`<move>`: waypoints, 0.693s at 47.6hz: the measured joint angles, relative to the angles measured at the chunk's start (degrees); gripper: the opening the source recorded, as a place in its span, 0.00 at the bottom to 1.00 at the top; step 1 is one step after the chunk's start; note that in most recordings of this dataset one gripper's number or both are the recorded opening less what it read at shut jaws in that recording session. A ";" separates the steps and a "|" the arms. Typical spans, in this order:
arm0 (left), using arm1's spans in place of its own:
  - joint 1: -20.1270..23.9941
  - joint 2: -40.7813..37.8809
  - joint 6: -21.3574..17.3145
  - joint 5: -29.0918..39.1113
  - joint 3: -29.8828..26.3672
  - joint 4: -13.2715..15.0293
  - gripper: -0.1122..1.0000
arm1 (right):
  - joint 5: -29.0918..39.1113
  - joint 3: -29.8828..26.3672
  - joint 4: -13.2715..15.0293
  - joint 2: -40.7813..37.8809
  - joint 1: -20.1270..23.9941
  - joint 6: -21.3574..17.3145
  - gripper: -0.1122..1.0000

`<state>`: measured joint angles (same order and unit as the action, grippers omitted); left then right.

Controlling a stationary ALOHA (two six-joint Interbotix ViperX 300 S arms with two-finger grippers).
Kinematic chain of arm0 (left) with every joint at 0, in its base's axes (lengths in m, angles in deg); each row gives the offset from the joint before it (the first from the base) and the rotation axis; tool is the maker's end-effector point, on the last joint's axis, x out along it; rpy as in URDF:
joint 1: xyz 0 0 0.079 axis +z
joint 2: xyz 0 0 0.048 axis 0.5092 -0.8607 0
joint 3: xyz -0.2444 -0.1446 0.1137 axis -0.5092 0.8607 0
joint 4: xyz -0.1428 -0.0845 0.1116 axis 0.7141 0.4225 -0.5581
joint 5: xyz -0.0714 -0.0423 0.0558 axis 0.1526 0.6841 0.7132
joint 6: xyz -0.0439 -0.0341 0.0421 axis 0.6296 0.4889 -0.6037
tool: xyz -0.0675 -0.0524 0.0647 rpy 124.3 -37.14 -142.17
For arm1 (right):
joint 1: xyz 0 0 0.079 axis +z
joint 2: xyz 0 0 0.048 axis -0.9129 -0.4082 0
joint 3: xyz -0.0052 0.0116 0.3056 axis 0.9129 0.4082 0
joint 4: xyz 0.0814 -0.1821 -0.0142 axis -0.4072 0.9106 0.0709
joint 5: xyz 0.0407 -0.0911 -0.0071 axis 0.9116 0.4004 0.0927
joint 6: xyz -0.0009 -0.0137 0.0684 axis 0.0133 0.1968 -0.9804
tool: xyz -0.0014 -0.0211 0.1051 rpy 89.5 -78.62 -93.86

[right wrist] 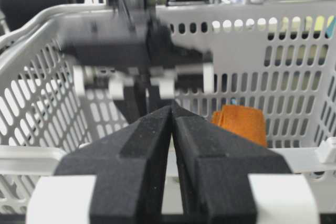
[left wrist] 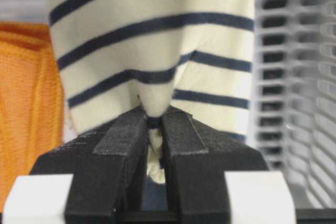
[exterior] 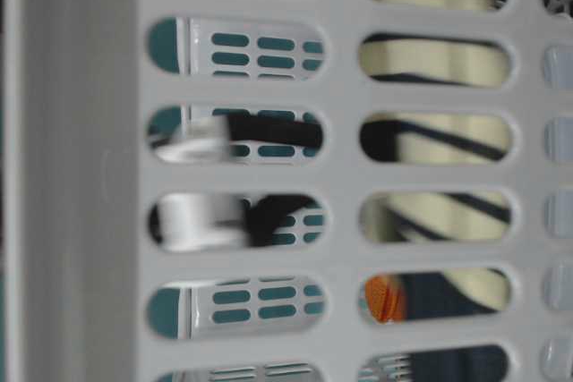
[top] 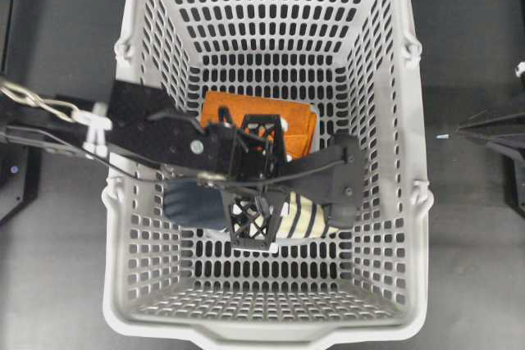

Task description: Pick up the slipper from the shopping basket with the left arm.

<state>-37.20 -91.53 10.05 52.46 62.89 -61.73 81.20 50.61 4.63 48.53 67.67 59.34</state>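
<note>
Left hand (left wrist: 154, 129) pinching slipper (left wrist: 157, 61) fabric directly ahead of fingertips; long axis in line with hand; right hand (right wrist: 172, 113) pressed together, well apart.

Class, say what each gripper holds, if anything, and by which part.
The left gripper pinches a fold of the slipper's striped upper fabric. The right gripper is shut on nothing, outside the shopping basket.

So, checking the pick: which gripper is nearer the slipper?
Left. The left gripper is shut on the slipper, pinching a fold of its striped fabric inside the basket. The right gripper is shut outside the basket, apart from the slipper.
</note>
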 measured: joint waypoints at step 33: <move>0.79 -5.27 0.00 31.11 -36.83 0.00 0.15 | 0.00 0.88 0.00 3.60 -0.26 0.00 0.11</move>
<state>-36.41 -96.81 10.05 83.57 26.07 -61.73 81.20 51.49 4.63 52.13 67.40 59.34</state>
